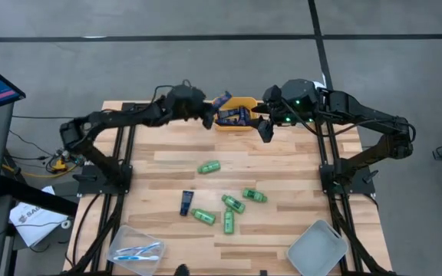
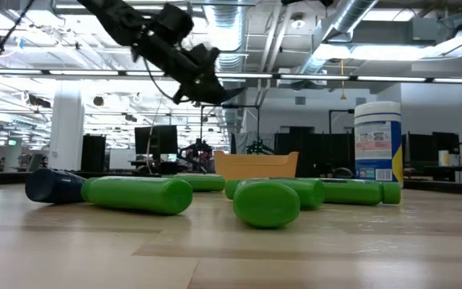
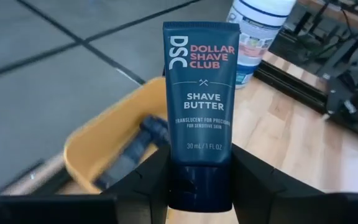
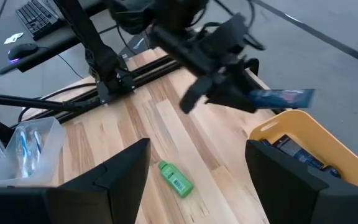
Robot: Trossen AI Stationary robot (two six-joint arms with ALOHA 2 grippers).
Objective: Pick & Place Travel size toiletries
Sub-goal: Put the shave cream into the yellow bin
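Where the left tool (image 3: 199, 186) grips, tube (image 3: 199, 106) reads "Dollar Shave Club".

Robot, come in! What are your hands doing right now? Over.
Left gripper shut on navy shave butter tube, above yellow bin. Right gripper open, empty, beside bin.

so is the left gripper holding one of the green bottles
No, the left gripper is shut on a navy shave butter tube above the yellow bin.
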